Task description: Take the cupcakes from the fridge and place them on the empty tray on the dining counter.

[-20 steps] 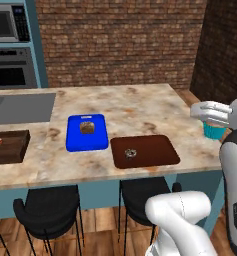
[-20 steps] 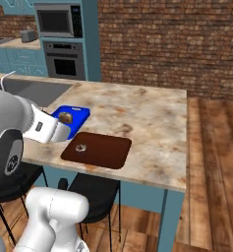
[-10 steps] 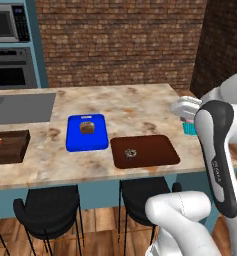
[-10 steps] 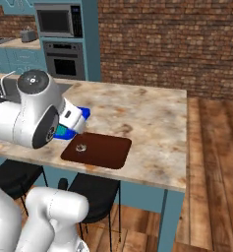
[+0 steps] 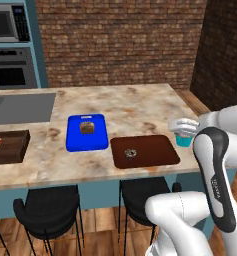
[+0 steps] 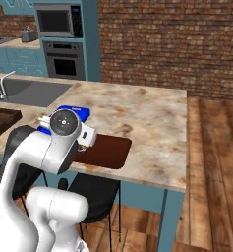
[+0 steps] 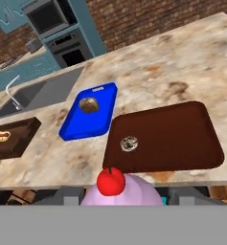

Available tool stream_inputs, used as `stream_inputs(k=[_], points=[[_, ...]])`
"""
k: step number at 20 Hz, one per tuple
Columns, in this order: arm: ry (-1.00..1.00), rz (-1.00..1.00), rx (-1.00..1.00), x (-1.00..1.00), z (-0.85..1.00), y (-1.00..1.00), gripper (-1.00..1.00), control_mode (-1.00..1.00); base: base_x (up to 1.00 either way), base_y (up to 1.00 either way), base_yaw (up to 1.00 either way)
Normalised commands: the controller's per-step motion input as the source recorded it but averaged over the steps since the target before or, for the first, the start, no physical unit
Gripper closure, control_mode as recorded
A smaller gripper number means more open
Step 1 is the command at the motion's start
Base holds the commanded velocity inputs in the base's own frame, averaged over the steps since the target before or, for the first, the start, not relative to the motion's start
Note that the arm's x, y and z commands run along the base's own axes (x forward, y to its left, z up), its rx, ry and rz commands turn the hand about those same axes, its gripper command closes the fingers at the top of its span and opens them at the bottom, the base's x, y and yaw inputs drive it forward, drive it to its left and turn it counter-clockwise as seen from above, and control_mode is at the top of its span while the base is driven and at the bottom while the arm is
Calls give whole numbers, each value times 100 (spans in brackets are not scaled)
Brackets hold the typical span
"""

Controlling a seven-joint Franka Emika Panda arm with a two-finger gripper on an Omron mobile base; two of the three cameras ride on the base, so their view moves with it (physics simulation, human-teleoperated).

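My gripper (image 5: 183, 133) is shut on the pink-frosted cupcake (image 5: 182, 140) with its teal wrapper, just off the right end of the tray (image 5: 155, 150) on the dining counter (image 5: 140, 102). In the hand view the pink cupcake (image 7: 122, 192), topped by a red cherry, sits between the fingertips, with the tray (image 7: 177, 139) ahead. A small doughnut lies on the tray's left part, and the hand view shows this doughnut (image 7: 129, 143) too. The fridge is out of view.
A blue board (image 5: 87, 137) with a tan bun (image 5: 86, 127) lies left of the tray. A dark wooden box tray (image 5: 10, 147) sits at the far left, and the sink (image 5: 20, 107) behind it. Black stools (image 5: 47, 212) stand below the counter's front edge.
The arm has swung the pink cupcake left and down, from beyond the counter's right end to beside the tray. The forearm has come further into the left base view.
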Motion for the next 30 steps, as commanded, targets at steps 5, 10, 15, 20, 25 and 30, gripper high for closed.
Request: stream_inputs(k=[5,10,15,20,25,30], points=[[1,6,0,76,-51,-1,100,-100,0,0,0],[1,0,0,69,-39,-18,100,-100,0,0,0],[0,0,-2,58,-47,-12,100,-100,0,0,0],[-1,0,-1,53,-41,-1,100,-100,0,0,0],[7,0,-1,50,-20,-4,100,-100,0,0,0],[7,0,-3,44,-19,-4,100,-100,0,0,0]])
